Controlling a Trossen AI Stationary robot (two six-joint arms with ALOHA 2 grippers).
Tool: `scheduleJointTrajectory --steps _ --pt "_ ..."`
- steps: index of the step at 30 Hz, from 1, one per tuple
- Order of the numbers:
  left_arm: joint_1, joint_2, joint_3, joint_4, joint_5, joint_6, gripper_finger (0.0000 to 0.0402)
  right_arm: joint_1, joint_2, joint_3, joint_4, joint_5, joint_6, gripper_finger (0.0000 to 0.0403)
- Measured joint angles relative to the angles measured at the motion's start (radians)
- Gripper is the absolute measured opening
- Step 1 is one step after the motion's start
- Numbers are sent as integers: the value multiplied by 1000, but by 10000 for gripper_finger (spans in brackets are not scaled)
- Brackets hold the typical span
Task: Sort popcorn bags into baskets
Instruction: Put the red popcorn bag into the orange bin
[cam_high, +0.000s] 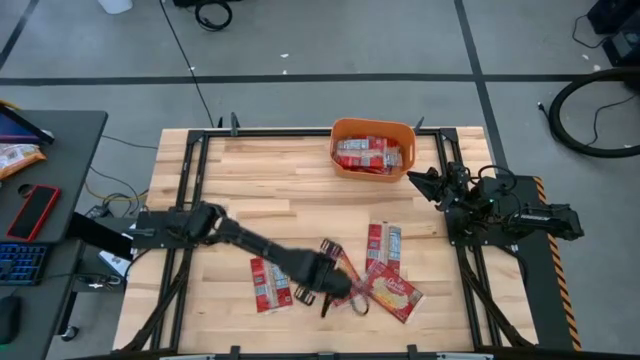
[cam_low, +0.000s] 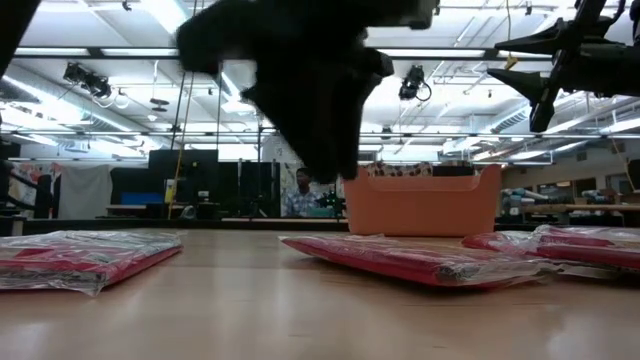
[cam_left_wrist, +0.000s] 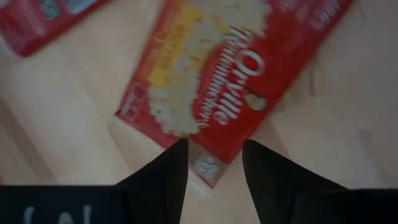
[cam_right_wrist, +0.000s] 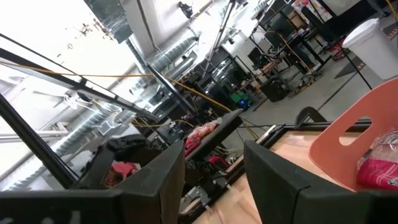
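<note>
High view: the orange basket (cam_high: 373, 147) is set at the far edge of the bench (cam_high: 260, 180), packets already inside; four popcorn bags (cam_high: 383, 245) are seen loose on the near side of the basket; the left end effector (cam_high: 338, 287) is positioned over them; the right end effector (cam_high: 422, 180) is held just beside the basket. Low view: bags are seen lying flat before the basket (cam_low: 421, 205). Left wrist view: fingers (cam_left_wrist: 163, 177) are spread apart over the corner of one bag (cam_left_wrist: 217, 93), nothing clamped. Right wrist view: fingers (cam_right_wrist: 166, 171) are apart, empty, the basket (cam_right_wrist: 360, 137) ahead.
</note>
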Motion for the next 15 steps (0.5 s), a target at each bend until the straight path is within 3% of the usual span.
scheduleJointTrajectory --steps 5,15 --pt "-66 0 -90 68 -154 78 158 0 0 0 0 0 0 170" --pt "-84 1 -241 234 -253 165 158 0 0 0 0 0 0 170"
